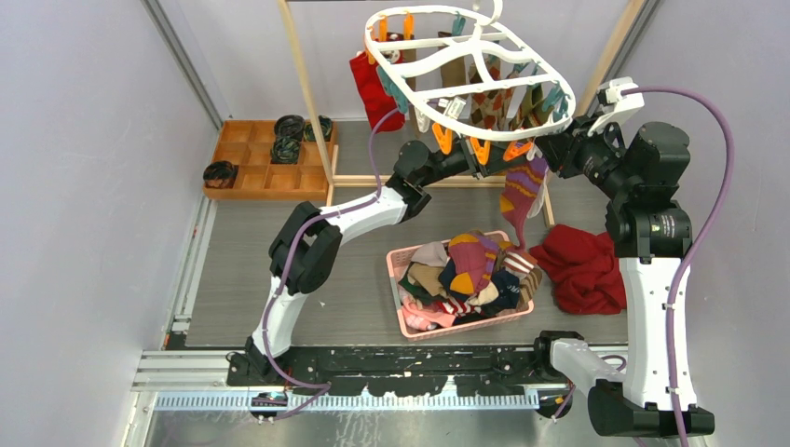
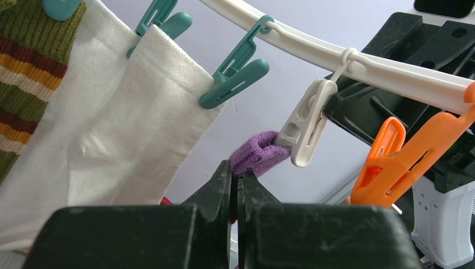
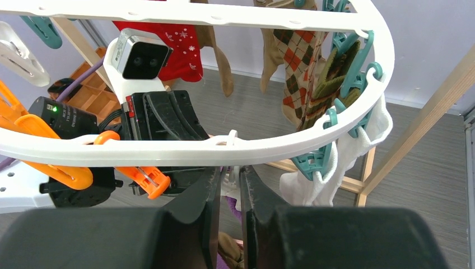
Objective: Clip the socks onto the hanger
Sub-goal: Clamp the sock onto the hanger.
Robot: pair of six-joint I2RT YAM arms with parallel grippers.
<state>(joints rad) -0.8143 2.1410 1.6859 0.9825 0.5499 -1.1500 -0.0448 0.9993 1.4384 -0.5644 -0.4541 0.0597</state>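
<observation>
Hanger rim bars the right end effector, pinching white peg; left end effector closed on purple sock.

The hanger hangs over the far middle of the worktop, with clipped socks round its rim. My left gripper and right gripper meet under its near edge, beside a dangling sock. Nearer, a basket holds piled socks. A cloth lies just right of it, and a tray sits far left.
</observation>
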